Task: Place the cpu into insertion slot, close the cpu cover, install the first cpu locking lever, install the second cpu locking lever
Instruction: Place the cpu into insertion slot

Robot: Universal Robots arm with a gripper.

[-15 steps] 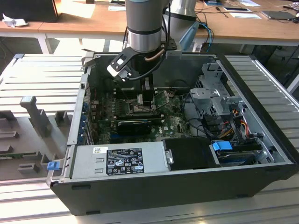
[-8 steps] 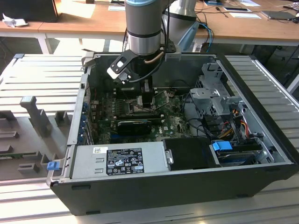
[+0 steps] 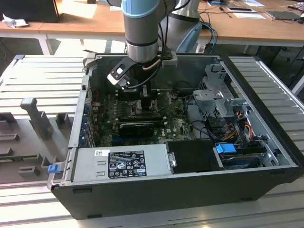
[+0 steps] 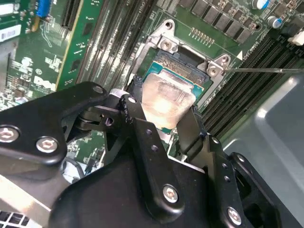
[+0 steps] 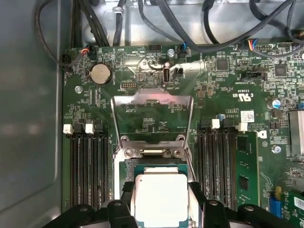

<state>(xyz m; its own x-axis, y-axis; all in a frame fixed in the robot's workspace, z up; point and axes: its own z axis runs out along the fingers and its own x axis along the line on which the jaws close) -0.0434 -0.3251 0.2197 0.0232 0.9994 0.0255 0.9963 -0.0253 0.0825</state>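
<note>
My gripper (image 3: 145, 102) reaches down into the open computer case (image 3: 71, 137) over the motherboard. In both wrist views its black fingers (image 5: 127, 202) (image 4: 190, 128) press on opposite sides of the cpu (image 5: 159, 199) (image 4: 166, 99), a flat square chip with a dull silver top. The chip lies level in or just over the insertion slot (image 4: 183, 64), whose silver rim (image 5: 124, 153) shows around it. The cpu cover (image 5: 156, 98), a thin metal frame with a square window, stands swung open behind the slot. A thin wire locking lever (image 4: 266, 70) sticks out sideways from the slot.
Long black memory slots (image 5: 88, 171) (image 5: 216, 166) flank the socket on both sides. Cables (image 5: 95, 23) hang along the case wall behind the board. A long black card (image 3: 137, 127), the power supply (image 3: 121, 164) and a drive cage (image 3: 216, 97) crowd the case.
</note>
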